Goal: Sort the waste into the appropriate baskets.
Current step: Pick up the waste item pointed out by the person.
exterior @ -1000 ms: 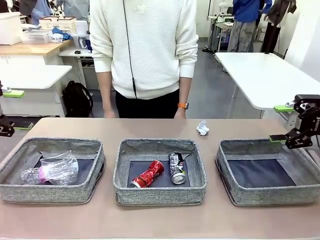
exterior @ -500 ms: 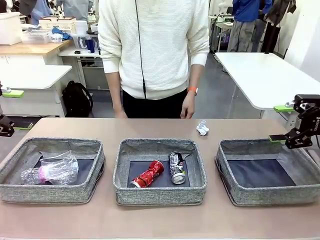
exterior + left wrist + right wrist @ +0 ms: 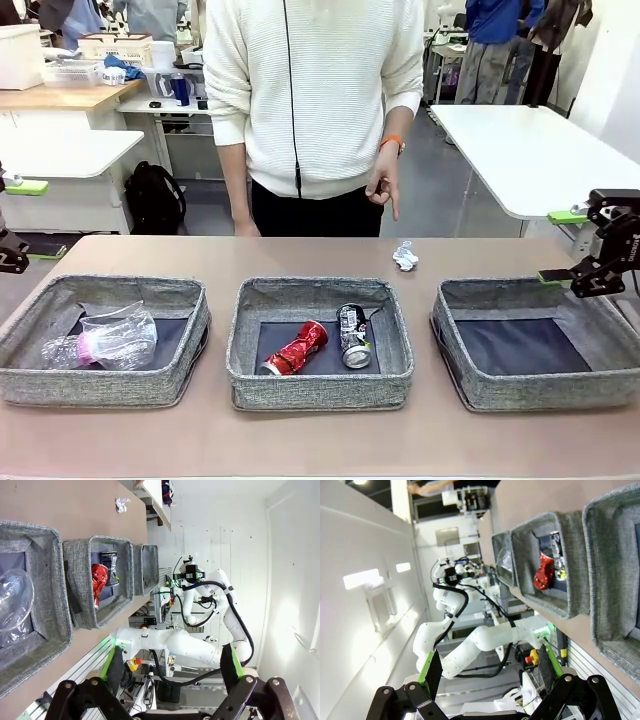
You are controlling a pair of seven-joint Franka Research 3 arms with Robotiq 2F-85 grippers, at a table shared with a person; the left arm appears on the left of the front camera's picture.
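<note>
paper wad [image 3: 405, 256] on table [image 3: 300, 255], apparently untouched

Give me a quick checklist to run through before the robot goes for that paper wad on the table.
1. Small white paper wad lies on bare tabletop beyond the baskets: ok.
2. Right-hand grey woven fabric basket holds nothing: ok.
3. Right gripper open, holding nothing: ok.
4. Left gripper open, holding nothing: ok.
5. Person's hand hangs above the far edge near the wad, finger pointing down: not ok, wait.
6. Crushed red can and dark printed can lie in the middle basket: ok.
</note>
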